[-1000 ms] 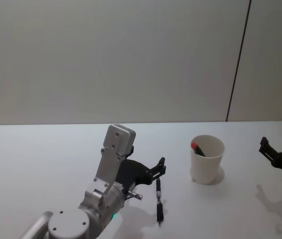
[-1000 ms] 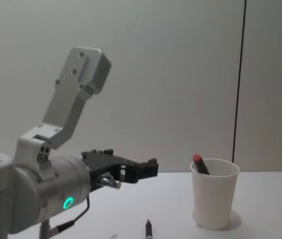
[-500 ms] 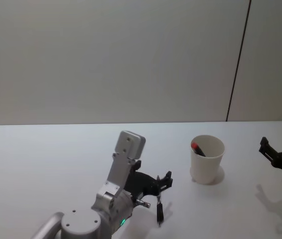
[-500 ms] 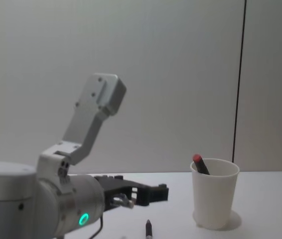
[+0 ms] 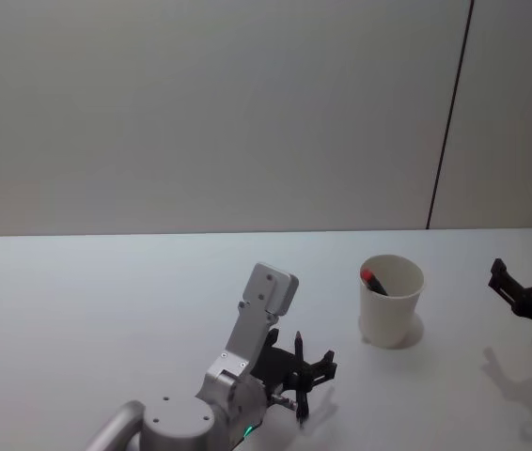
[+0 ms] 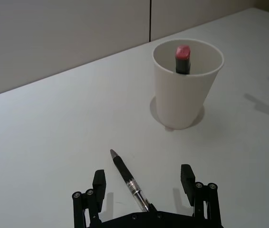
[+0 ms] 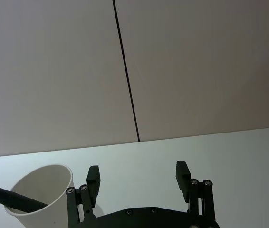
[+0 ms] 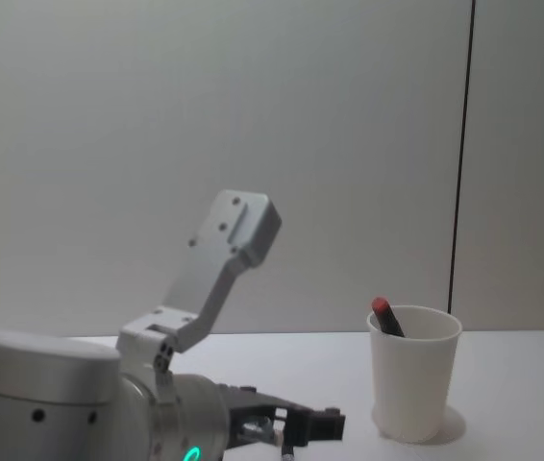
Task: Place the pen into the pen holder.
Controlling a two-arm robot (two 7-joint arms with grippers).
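Observation:
A black pen (image 5: 297,341) lies flat on the white table, left of the pen holder. My left gripper (image 5: 305,368) is low over it and open; in the left wrist view its two fingers (image 6: 99,183) stand on either side of the pen (image 6: 126,176) without touching it. The pen holder (image 5: 391,303), a white paper cup, stands upright (image 6: 187,88) (image 8: 413,376) with a red-capped marker (image 5: 370,278) leaning inside. My right gripper (image 5: 529,274) hangs open at the table's right edge, to the right of the cup (image 7: 39,194).
The white table (image 5: 78,301) is bare to the left and behind the pen. A pale wall with a dark vertical seam (image 5: 449,113) rises behind the table. My left arm's grey forearm (image 8: 214,279) fills the chest view's lower left.
My left arm has swung right and forward and dropped lower, bringing its open fingers down around the pen. The cup, the pen and my right gripper have not moved.

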